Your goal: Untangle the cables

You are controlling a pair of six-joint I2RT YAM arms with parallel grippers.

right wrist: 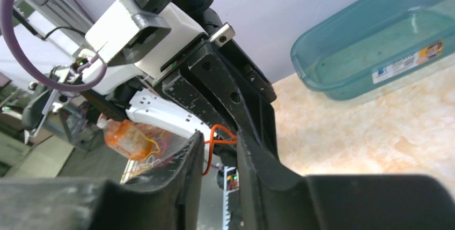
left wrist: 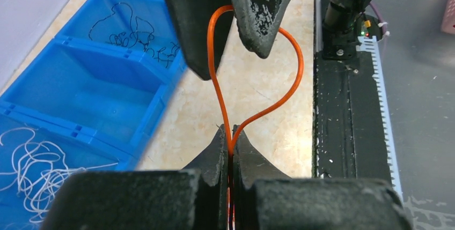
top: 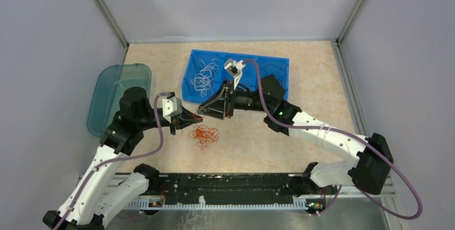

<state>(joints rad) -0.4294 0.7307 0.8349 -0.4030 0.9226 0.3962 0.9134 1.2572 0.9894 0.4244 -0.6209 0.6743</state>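
My left gripper [top: 189, 116] [left wrist: 232, 133] is shut on a thin orange cable strand [left wrist: 292, 80] and holds it above the table. The strand loops up from its tips to my right gripper [top: 203, 111] [right wrist: 220, 143]. The right jaws stand apart, with the top of the loop [right wrist: 217, 136] between them. A small pile of orange cables [top: 205, 134] lies on the table just below both grippers. White cables [top: 204, 74] [left wrist: 32, 165] and black cables [top: 273, 72] [left wrist: 134, 31] lie in a blue bin.
The blue three-compartment bin [top: 188, 82] [left wrist: 107, 88] stands at the back centre; its middle compartment holds nothing that I can see. A teal tub [top: 115, 88] [right wrist: 375, 53] sits at the left wall. A black rail [top: 225, 187] [left wrist: 343, 117] runs along the near edge.
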